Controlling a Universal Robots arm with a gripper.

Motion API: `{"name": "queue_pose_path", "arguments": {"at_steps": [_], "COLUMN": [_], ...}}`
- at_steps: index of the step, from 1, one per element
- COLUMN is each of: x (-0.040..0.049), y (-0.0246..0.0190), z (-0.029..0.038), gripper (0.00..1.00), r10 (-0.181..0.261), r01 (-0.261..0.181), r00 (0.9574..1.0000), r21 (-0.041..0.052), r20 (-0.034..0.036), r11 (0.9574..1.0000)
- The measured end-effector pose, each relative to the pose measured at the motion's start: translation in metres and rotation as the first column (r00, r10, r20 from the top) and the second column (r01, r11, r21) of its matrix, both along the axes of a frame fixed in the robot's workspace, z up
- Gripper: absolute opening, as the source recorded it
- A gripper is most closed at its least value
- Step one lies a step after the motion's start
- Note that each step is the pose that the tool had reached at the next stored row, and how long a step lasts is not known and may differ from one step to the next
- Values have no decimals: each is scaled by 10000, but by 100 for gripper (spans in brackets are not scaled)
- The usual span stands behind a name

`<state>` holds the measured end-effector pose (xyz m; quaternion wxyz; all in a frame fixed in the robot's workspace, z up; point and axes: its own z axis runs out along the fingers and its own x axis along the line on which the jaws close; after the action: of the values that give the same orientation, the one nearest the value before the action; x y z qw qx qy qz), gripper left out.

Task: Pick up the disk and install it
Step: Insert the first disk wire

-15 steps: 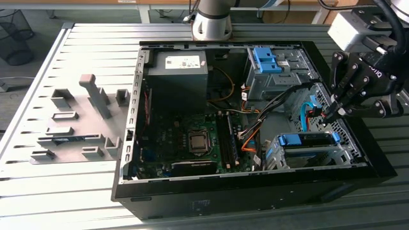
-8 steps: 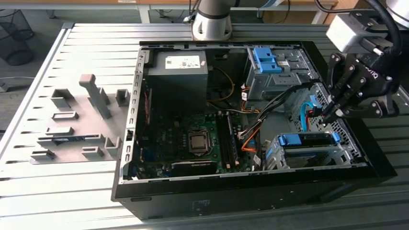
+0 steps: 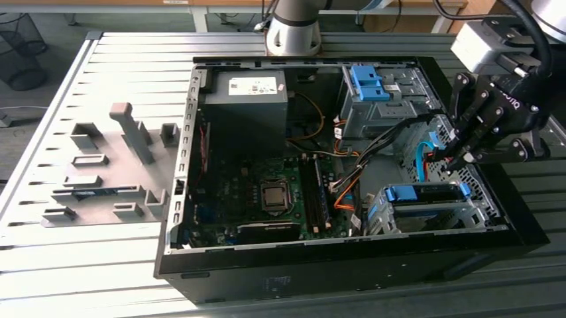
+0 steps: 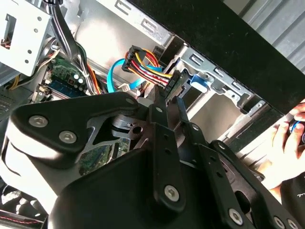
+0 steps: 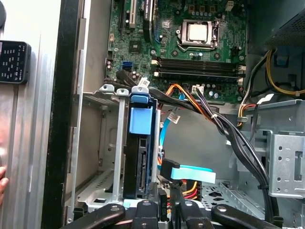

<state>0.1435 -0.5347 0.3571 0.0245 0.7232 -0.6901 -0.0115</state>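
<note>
The disk [image 5: 141, 157] already sits in its drive cage [image 5: 102, 143] inside the computer case [image 3: 354, 265], and my claw [image 4: 167, 102] is slightly open at a cable connector [image 4: 172, 82] just beside it, not yet plugged in.

Open computer case [image 3: 531, 238]: one, black, on the slatted table [image 3: 53, 265].
Motherboard [image 3: 256, 192]: one, green, with one processor socket [image 3: 275, 195].
Dark grey power supply box [image 3: 243, 106]: one, bearing one white sticker.
Disk [image 5: 141, 157] with blue rails: one, seated in the metal drive cage [image 5: 102, 143].
Blue latch piece [image 3: 367, 83]: one, on the upper bay.
Gripper [image 3: 452, 154]: one.
Grey fixture plate [image 3: 106, 172] with raised blocks: one.
Wire waste basket [image 3: 20, 46]: one.
Person's hands: two, one [image 4: 281, 148] in the second wrist view, one [image 5: 2, 183] in the first wrist view.
</note>
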Motion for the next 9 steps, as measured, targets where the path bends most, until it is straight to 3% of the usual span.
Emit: {"name": "queue_pose_path", "arguments": {"at_steps": [9], "x": [24], "y": [7], "z": [-66], "gripper": [25], "r10": [230], "r01": [-230], "r00": [9997], "r21": [-22], "r20": [-11], "r11": [9997]}}
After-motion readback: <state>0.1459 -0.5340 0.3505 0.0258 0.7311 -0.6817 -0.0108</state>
